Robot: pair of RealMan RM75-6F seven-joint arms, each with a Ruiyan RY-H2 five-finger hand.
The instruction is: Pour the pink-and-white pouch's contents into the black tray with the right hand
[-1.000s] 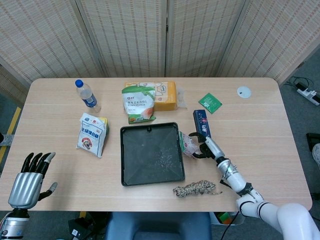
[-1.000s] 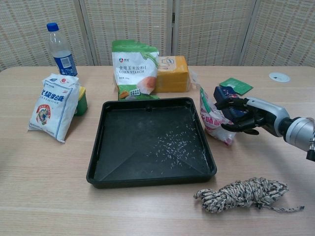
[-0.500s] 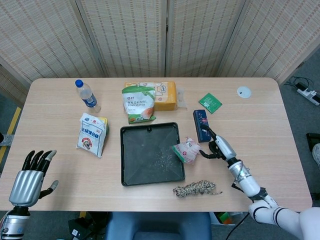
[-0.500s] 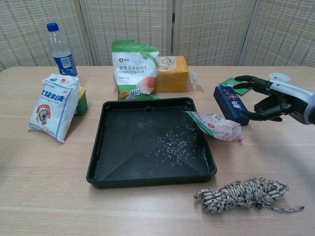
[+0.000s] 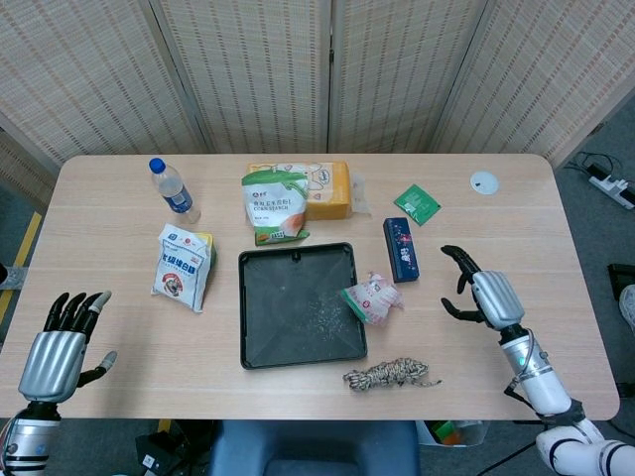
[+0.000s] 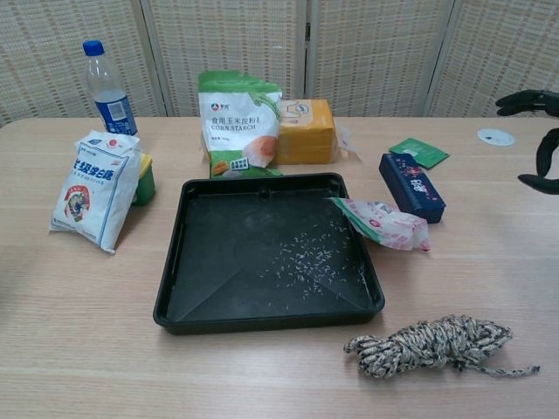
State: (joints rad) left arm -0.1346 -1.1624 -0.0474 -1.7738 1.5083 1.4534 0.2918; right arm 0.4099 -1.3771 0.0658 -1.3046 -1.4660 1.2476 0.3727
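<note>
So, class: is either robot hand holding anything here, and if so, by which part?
Nothing is held. The right hand and left hand are open; the pink-and-white pouch lies across the black tray rim.

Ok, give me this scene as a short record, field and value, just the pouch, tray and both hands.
pouch: pink-and-white pouch lies on its side, one end over the tray's right rim
tray: black tray, scattered grains inside
right hand: right hand fingers spread, holds nothing, apart from pouch
left hand: left hand fingers spread, holds nothing, at the table's left front corner
</note>
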